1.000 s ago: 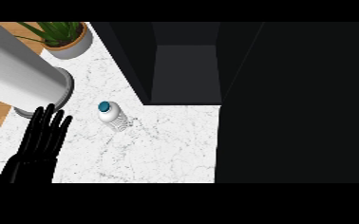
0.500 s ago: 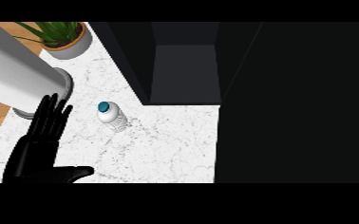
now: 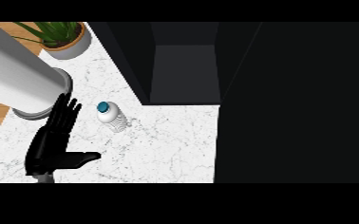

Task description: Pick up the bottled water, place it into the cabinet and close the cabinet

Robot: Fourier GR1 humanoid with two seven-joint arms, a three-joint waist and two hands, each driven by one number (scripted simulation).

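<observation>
A clear water bottle [image 3: 112,117] with a blue cap stands on the white marble counter [image 3: 165,147], seen from above. My left hand [image 3: 54,144] is open just left of the bottle, fingers straight and pointing away, thumb stretched out to the right below the bottle; it does not touch the bottle. The dark cabinet [image 3: 184,66] stands open behind and to the right of the bottle, its inside grey. A wide black surface [image 3: 288,104] fills the right side, likely the cabinet's open door. My right hand does not show.
A large white cylinder [image 3: 24,83] stands at the left, close to my left hand's fingertips. A potted green plant [image 3: 61,38] sits at the back left corner. A strip of wooden surface shows along the left edge.
My left hand has moved up and to the right, closer to the bottle, and its thumb has come fully into view. The bottle has not moved.
</observation>
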